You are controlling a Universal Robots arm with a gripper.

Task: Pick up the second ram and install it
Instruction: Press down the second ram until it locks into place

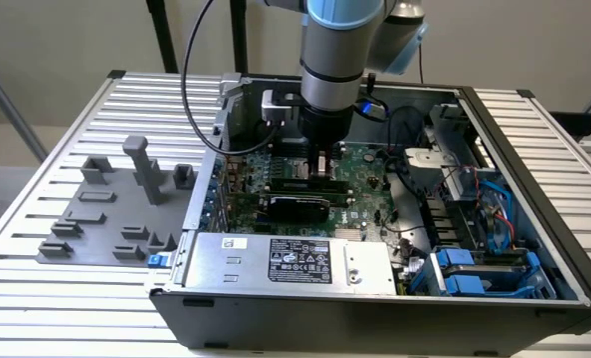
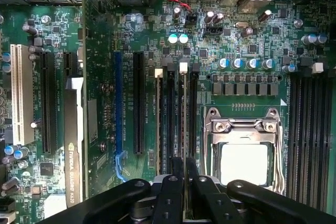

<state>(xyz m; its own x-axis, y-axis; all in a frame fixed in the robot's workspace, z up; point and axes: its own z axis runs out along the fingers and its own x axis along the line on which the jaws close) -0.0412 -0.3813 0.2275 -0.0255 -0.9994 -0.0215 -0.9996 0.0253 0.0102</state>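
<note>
The second ram (image 2: pixel 184 124) stands on edge in a memory slot of the motherboard (image 2: pixel 252 40), seen from the wrist as a thin pale strip with a white latch at its far end, running straight out from between the claw's fingertips. The claw (image 2: pixel 184 167) is pinched around its middle, the two dark fingers pressed close against either side of the stick. Just beside it on one side lies another stick (image 2: pixel 158 124) already seated in a neighbouring slot, with dark empty slots between and around them. On the other side of the claw sits the square processor socket (image 2: pixel 244 153) in its metal frame, close by, and beyond that a further bank of black memory slots (image 2: pixel 310 129).

In the exterior view the claw (image 1: pixel 321 165) reaches straight down into the open computer case (image 1: pixel 375 313), low over the motherboard, with the graphics card (image 1: pixel 301 203) just in front of it and the power supply (image 1: pixel 286 261) nearer the camera. Well away from the claw, toward the exterior view's left, a grey fixture (image 1: pixel 111 205) rests on the slatted bench (image 1: pixel 57 298).
</note>
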